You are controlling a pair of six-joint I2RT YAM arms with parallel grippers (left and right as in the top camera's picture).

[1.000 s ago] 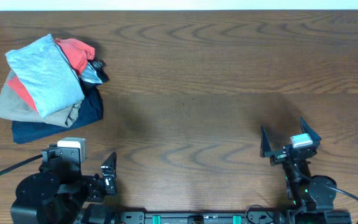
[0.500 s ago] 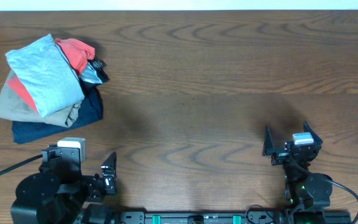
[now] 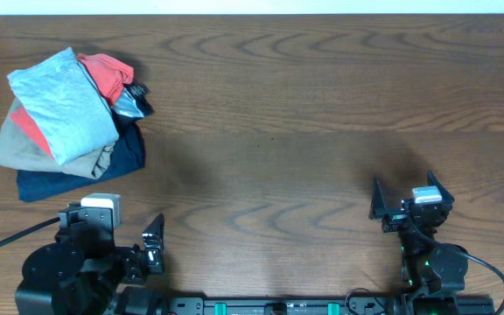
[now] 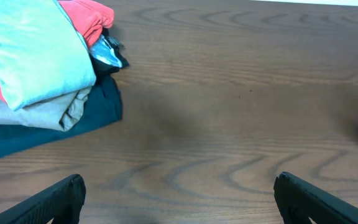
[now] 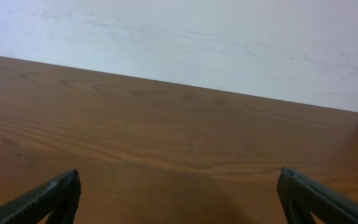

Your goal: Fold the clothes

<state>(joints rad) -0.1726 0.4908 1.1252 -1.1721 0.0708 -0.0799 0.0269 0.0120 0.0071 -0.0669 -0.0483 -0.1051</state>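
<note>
The light-blue garment (image 3: pixel 62 101) lies folded at the far left of the brown worktop (image 3: pixel 278 105). It rests on top of a coral-red garment (image 3: pixel 108 74), a beige garment (image 3: pixel 16 147) and a navy garment (image 3: pixel 68 178), all touching in one heap. The left tool (image 4: pixel 179 202) sits near the front edge, close to the heap, its fingers (image 4: pixel 61 196) spread wide with nothing between them. The right tool (image 3: pixel 405 194) is well apart on the other side. It is spread wide too and holds nothing.

Dark wood-grain desk (image 3: pixel 304 105): one stack of folded garments (image 3: pixel 64 114) lies far left (navy piece (image 3: pixel 128 150) lowest, touching the desk).
</note>
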